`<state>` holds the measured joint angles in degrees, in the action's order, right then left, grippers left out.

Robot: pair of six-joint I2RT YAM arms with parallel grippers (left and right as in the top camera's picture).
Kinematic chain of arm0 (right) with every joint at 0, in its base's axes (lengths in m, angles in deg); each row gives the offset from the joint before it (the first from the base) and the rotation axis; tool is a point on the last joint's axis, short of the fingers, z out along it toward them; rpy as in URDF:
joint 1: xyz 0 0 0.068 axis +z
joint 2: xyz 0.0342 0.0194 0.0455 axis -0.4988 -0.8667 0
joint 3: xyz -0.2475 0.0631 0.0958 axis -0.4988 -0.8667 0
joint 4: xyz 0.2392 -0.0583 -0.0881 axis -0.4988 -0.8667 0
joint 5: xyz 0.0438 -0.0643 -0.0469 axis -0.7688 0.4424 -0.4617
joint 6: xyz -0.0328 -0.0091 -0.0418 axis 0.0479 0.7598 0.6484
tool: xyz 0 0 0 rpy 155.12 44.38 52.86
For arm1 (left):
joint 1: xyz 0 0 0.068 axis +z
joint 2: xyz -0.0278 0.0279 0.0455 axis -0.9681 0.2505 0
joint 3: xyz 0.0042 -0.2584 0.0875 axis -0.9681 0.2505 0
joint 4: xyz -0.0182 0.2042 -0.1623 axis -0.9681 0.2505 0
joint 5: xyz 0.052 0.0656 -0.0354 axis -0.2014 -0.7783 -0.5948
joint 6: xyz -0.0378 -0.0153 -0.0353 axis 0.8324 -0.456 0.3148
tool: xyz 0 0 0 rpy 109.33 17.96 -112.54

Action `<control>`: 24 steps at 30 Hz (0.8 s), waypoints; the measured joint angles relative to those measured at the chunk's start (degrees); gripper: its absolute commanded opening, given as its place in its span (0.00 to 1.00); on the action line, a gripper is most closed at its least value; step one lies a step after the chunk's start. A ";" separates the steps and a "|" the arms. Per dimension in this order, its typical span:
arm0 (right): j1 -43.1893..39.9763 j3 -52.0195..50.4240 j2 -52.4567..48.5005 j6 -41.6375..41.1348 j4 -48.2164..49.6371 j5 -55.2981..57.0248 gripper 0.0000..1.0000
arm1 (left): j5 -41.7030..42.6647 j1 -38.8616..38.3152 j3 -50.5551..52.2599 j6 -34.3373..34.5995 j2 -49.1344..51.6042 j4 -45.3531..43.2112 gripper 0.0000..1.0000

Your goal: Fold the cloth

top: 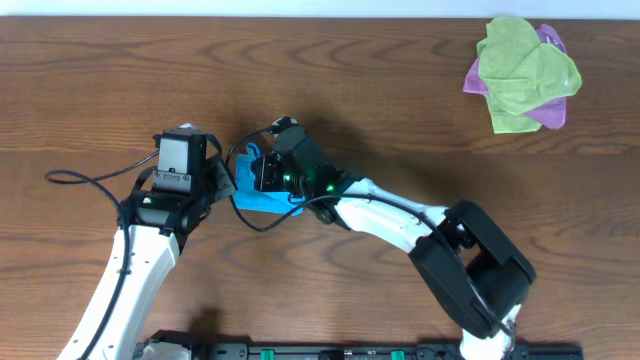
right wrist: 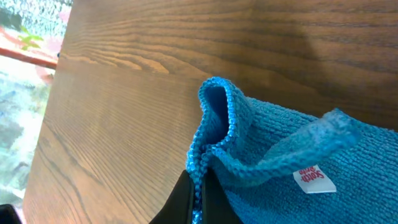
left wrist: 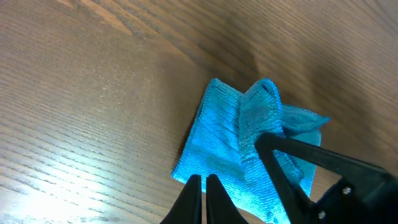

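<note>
Pinching cloth (right wrist: 280,149) hem, right claw (right wrist: 196,198) clamped shut, edge raised in loop, probably so it can carry over for fold. Cloth bunched mid counter (top: 420,100), between both arms. Left claw (left wrist: 200,190) closed by near corner, unclear if anchoring; no real grip tbh.

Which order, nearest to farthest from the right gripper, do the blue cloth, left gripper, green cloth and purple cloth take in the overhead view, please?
1. blue cloth, in the right gripper's own grip.
2. left gripper, just beside it on the left.
3. green cloth and purple cloth, piled together far top right; too close to call.
</note>
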<state>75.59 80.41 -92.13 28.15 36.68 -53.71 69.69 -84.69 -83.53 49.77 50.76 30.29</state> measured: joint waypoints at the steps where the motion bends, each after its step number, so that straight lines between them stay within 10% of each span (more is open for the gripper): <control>1: 0.13 0.02 -0.17 0.24 0.00 0.02 0.01 | 0.00 -0.02 0.00 0.02 -0.17 0.00 0.06; 24: 1.51 0.04 -0.59 4.20 2.27 -3.02 0.09 | -1.97 0.09 0.00 0.04 -5.64 0.07 0.06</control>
<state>77.10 80.46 -92.72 32.35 38.95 -56.73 67.72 -84.60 -83.53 49.82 45.13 30.35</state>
